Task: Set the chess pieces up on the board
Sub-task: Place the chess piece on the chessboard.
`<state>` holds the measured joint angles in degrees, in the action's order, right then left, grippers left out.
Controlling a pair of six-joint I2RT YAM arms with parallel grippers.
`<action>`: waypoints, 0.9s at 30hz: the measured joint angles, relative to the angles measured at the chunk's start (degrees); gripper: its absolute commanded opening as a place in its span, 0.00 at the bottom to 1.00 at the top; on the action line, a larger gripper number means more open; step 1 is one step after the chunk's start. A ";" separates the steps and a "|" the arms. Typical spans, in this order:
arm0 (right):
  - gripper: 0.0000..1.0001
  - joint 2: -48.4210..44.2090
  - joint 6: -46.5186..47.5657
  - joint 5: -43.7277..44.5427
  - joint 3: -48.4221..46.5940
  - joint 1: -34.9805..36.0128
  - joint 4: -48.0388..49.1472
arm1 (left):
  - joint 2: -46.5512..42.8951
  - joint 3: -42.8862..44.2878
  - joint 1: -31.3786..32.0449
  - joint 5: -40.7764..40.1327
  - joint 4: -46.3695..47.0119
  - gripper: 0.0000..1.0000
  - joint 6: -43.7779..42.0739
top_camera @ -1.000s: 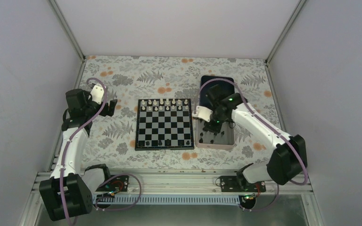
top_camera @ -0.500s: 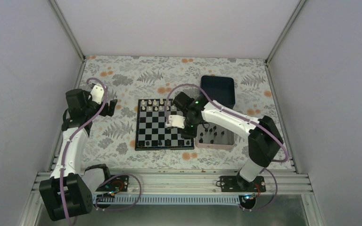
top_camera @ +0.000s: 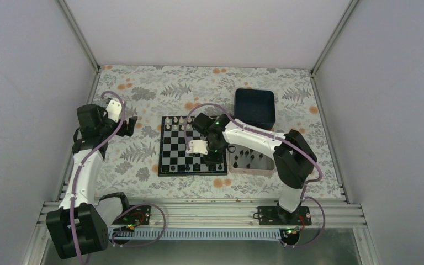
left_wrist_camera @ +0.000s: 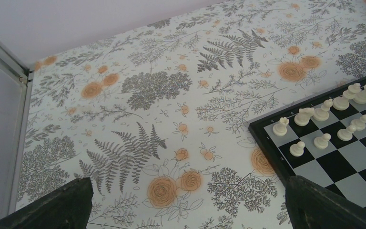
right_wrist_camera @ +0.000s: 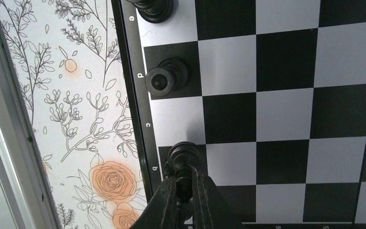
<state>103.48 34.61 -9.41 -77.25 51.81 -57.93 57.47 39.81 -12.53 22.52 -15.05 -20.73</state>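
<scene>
Room: pale lilac-white walls (top_camera: 199,27) close in three sides, with slanting aluminium posts (top_camera: 80,36) at the far corners.
Counter (top_camera: 143,88): covered by a cloth printed with grey ferns and orange flowers. A metal rail (top_camera: 199,212) along its near edge carries both arm bases.
Board (top_camera: 179,149): lies flat at the middle of the counter, its lettered border toward the arms.
White pieces (left_wrist_camera: 324,114): stand in two rows along the board's far edge.
Black chess pieces (right_wrist_camera: 167,78): a few stand on the board's near row, one on the dark d square and another on the light e square. More stand in the silver tray.
Silver tray (top_camera: 251,172): just beside the board's right edge.
Dark blue tray (top_camera: 255,107): beyond the silver tray, off the board's far right corner.
Right pincer (right_wrist_camera: 185,174): reaches over the board's near edge, clenched on a black piece (right_wrist_camera: 185,155) above the dark b square. Whether the piece's base touches the board cannot be told.
Left pincer (left_wrist_camera: 188,186): released, its fingers (left_wrist_camera: 52,210) spread wide, held above the bare cloth left of the board's far corner.
</scene>
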 measured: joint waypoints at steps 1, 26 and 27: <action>0.07 0.31 0.04 -0.04 -0.02 0.00 0.15 | 0.00 0.00 0.00 0.00 0.00 1.00 0.00; 0.07 4.59 0.96 -1.27 -2.54 2.25 0.28 | 0.00 0.00 0.00 -0.02 0.00 1.00 0.00; 0.07 4.59 0.96 -1.27 -2.54 2.32 0.28 | 0.00 0.00 0.00 0.00 0.00 1.00 0.00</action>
<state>108.07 35.57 -10.68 -79.79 54.13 -57.65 57.47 39.81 -12.53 22.52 -15.05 -20.73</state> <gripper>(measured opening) 0.075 0.999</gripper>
